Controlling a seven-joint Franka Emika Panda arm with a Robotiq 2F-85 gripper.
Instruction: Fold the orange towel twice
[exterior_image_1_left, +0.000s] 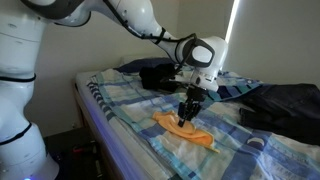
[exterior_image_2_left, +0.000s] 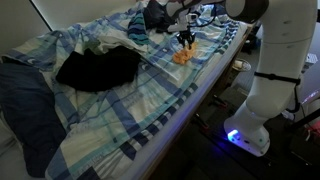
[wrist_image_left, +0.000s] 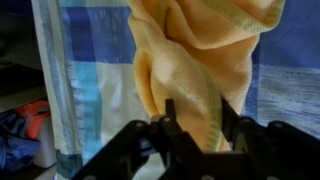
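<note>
The orange towel (exterior_image_1_left: 183, 131) lies bunched on the blue-and-white plaid bedsheet (exterior_image_1_left: 130, 110) near the bed's edge. It also shows in an exterior view (exterior_image_2_left: 183, 56) as a small orange heap. My gripper (exterior_image_1_left: 187, 114) hangs at a slight tilt over it, fingertips in the cloth. In the wrist view the towel (wrist_image_left: 200, 50) hangs in folds, and my gripper (wrist_image_left: 199, 122) has a fold of it between its two black fingers. The gripper also shows in an exterior view (exterior_image_2_left: 186, 40).
Dark navy clothes lie on the bed behind the towel (exterior_image_1_left: 160, 75) and to the side (exterior_image_1_left: 285, 105); they show as a black heap in an exterior view (exterior_image_2_left: 98, 68). The bed edge drops to the floor (exterior_image_2_left: 200, 120) beside the robot base (exterior_image_2_left: 262, 100).
</note>
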